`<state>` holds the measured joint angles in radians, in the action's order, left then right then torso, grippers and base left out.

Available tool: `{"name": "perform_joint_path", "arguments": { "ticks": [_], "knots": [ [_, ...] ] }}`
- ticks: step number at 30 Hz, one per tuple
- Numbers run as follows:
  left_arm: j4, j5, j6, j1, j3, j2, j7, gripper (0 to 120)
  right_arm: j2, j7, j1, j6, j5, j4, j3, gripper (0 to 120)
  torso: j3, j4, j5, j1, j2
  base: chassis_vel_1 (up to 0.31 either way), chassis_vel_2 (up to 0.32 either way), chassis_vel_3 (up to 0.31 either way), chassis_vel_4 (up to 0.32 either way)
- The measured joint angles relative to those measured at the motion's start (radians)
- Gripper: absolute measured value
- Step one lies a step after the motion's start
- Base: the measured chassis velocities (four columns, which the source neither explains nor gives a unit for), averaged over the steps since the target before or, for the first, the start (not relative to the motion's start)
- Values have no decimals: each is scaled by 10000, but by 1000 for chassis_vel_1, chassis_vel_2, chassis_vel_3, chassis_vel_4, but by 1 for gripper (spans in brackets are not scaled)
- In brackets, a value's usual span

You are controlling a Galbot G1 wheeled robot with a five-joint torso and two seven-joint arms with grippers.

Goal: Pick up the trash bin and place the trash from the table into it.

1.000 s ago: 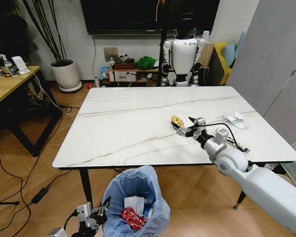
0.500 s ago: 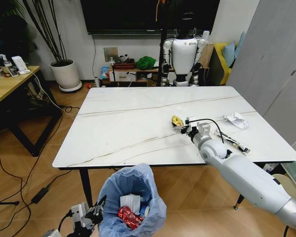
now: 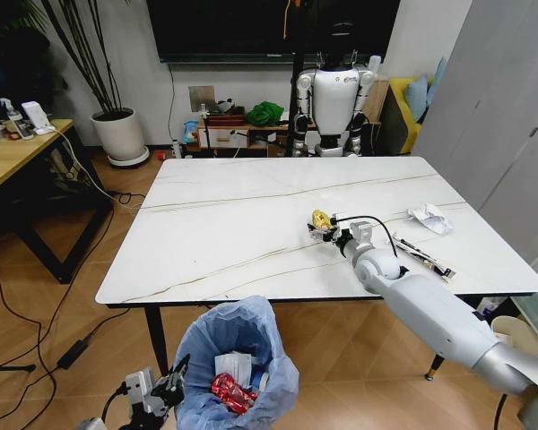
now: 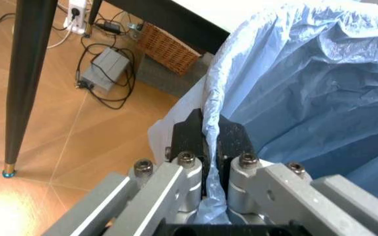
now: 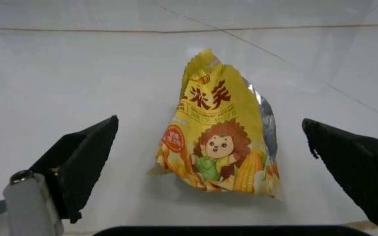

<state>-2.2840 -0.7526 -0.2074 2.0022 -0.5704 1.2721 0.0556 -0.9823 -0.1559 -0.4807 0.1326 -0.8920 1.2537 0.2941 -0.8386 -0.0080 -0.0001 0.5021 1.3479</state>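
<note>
Below the table's [image 3: 251, 224] near edge, at six o'clock, the left gripper [image 4: 206, 142] pinches the rim of the trash bin [image 3: 238, 358], already holding a red wrapper [image 3: 229, 391], while the right gripper [image 5: 208, 157], spread wide, flanks the yellow wrapper [image 5: 222, 142]; white scraps [image 3: 429, 218] at three o'clock remain.

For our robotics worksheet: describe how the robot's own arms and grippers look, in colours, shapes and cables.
The right arm is smooth, rounded and white-grey, with a black cable looping over its wrist. The right gripper has dark, wedge-shaped fingers on a metal base. The left gripper has black pads on silver metal links fastened with hex bolts.
</note>
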Motion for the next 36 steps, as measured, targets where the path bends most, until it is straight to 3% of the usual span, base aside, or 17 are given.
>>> {"name": "perform_joint_path", "arguments": {
  "ticks": [8,12,18,20,26,31,34,36],
  "knots": [
    [10,-36,6,-9,-79,-16,0,0,-274,369,148,-234,97,-847,46,100,0,0,0,0,0,0,0,0,0],
    [16,-42,8,-12,-106,-25,-1,0,-403,557,227,-462,55,-1168,65,88,0,1,2,0,0,0,0,0,0],
    [82,-47,12,-67,-81,-11,0,0,-363,626,270,-506,-4,-1176,121,63,0,0,1,0,0,0,0,0,0],
    [93,-47,12,-76,-73,-10,-1,0,-350,627,270,-506,-5,-1163,124,62,0,0,1,0,0,0,0,0,0],
    [143,-50,13,-153,20,-19,1,0,-178,645,165,-513,-20,-860,178,32,1,0,1,0,0,0,0,0,0],
    [151,-58,15,-178,41,-43,2,0,-144,647,156,-513,-68,-767,235,20,0,0,1,0,0,0,0,0,0],
    [151,-117,18,-257,60,-102,9,0,-53,760,152,-515,-205,-611,355,4,0,1,2,0,0,0,0,0,0],
    [151,-130,19,-288,97,-120,15,0,21,818,124,-515,-277,-487,363,0,1,1,1,0,0,0,0,0,0]
  ]
}}
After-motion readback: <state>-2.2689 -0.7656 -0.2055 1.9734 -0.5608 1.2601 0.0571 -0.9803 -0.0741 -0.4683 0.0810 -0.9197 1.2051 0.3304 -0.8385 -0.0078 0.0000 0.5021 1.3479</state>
